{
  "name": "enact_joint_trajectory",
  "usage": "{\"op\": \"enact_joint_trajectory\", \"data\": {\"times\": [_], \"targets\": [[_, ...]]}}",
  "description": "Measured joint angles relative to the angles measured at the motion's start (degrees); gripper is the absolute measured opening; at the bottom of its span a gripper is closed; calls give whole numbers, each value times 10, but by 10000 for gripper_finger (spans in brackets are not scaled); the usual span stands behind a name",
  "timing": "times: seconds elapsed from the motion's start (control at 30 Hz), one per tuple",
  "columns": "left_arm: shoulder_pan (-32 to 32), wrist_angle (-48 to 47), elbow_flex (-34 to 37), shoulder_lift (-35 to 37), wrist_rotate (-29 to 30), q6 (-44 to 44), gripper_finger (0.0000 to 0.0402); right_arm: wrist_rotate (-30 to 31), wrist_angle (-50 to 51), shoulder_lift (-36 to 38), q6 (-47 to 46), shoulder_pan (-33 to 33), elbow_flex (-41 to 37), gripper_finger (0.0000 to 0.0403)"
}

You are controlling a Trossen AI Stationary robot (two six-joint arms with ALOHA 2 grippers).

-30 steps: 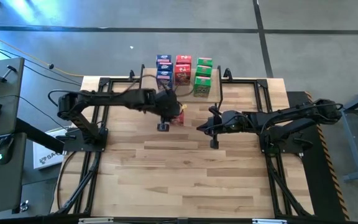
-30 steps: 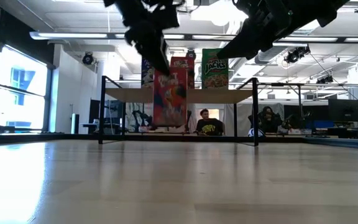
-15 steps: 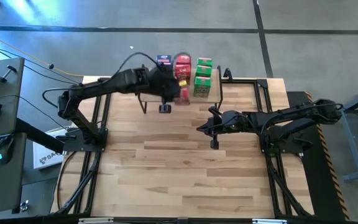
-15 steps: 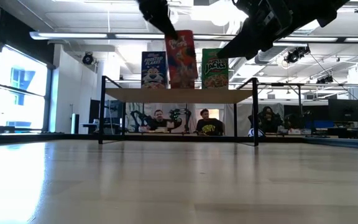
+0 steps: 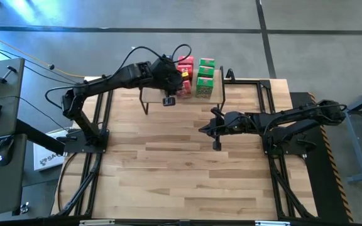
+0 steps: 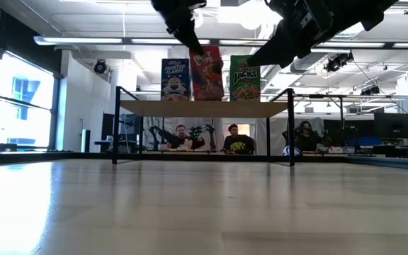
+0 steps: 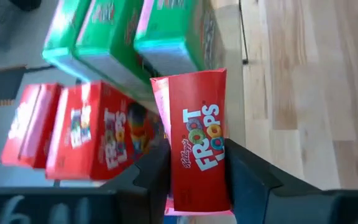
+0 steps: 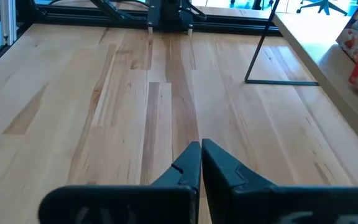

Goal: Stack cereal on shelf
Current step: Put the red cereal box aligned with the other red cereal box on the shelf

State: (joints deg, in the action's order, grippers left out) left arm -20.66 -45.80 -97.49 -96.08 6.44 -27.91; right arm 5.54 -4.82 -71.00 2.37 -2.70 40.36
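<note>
Left gripper point(image 7: 194, 171) clamps a red cereal box point(image 7: 197, 140) between its fingers, over the shelf point(image 6: 204, 108), with the red stack point(image 7: 89, 140) and green stack point(image 7: 148, 37) packed tight at its 10 and 12 o'clock. Open tabletop point(image 5: 181, 169) spreads at 3 o'clock, where the right gripper point(image 8: 199, 163) hangs pinched shut, empty.

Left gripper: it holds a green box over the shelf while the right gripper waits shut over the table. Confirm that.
Wrong colour. The left gripper holds a red box, as the left wrist view shows. It is over the shelf; the right gripper waits shut over the table.
</note>
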Motion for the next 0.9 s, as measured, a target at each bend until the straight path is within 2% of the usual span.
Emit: {"op": "enact_joint_trajectory", "data": {"times": [0.3, 0.5, 0.77, 0.9], "targets": [[-4, 36, 0, -5, 1, -13, 188, -3, 0, 0, 0, 0, 0, 2], [-8, 38, 0, -5, 3, -19, 209, -5, -2, 0, 0, 0, 0, 2], [1, 77, 0, 32, 23, -47, 199, 1, -7, 0, 3, 0, 0, 2], [12, 50, 29, 75, -61, 0, 161, 5, -7, 0, 5, 0, 0, 2]]}}
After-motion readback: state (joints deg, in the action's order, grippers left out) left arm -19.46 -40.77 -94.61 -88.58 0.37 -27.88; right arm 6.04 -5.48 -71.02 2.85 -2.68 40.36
